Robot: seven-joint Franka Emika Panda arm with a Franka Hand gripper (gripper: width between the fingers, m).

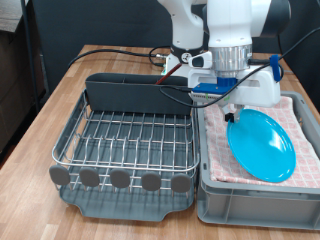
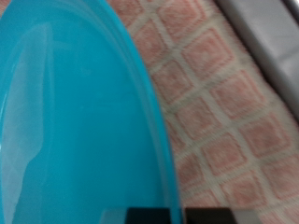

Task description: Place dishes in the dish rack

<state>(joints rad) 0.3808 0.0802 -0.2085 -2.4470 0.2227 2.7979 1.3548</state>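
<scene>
The light-blue plate (image 1: 262, 143) stands tilted over the grey bin lined with a pink checked towel (image 1: 305, 120) at the exterior view's right. My gripper (image 1: 233, 113) is shut on the plate's upper left rim and holds that edge up. In the wrist view the plate (image 2: 75, 121) fills most of the picture over the towel (image 2: 224, 112), and dark fingertips (image 2: 154, 217) show at its rim. The dish rack (image 1: 125, 135), silver wire over a dark grey tray with a tall caddy (image 1: 125, 92), stands empty of dishes at the left. The wooden spoon is in the caddy. A whitish shape (image 1: 265, 90) behind the gripper could be the cup; I cannot tell.
The rack and the bin sit side by side on a wooden table (image 1: 60, 90). Black cables (image 1: 160, 65) trail across the table behind the caddy. The bin's grey front wall (image 1: 255, 205) stands at the lower right.
</scene>
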